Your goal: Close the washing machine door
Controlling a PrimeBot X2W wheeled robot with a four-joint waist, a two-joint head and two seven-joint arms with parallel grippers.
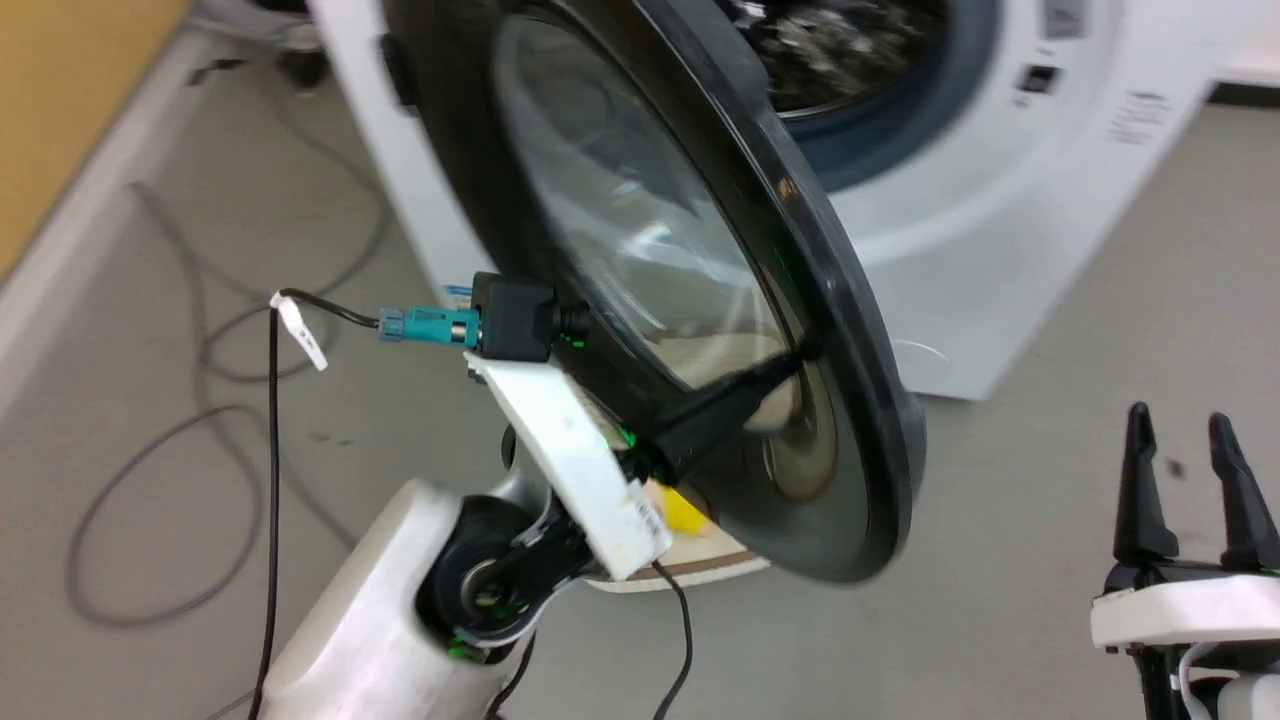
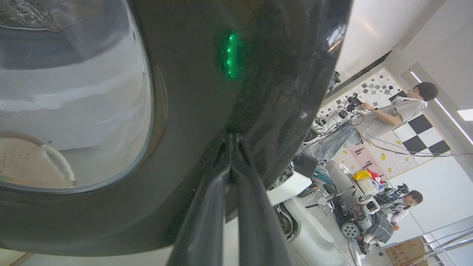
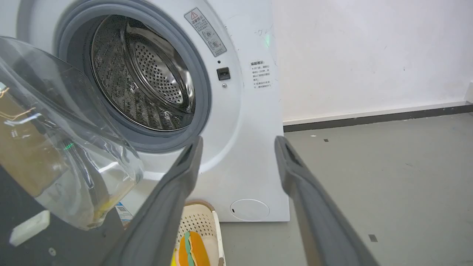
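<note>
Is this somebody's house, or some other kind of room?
Probably a robot lab, not a house. The washing machine stands on a bare grey floor with loose cables, and a person works near a checkerboard panel.

The washing machine door (image 1: 640,230) is being seen at twelve o'clock, before the washing machine (image 1: 1010,230). The left gripper (image 1: 790,365) is being touched to the door's front, a basket (image 1: 690,578) being partly hidden behind it, the right gripper (image 1: 1190,480) well apart at four o'clock.
</note>
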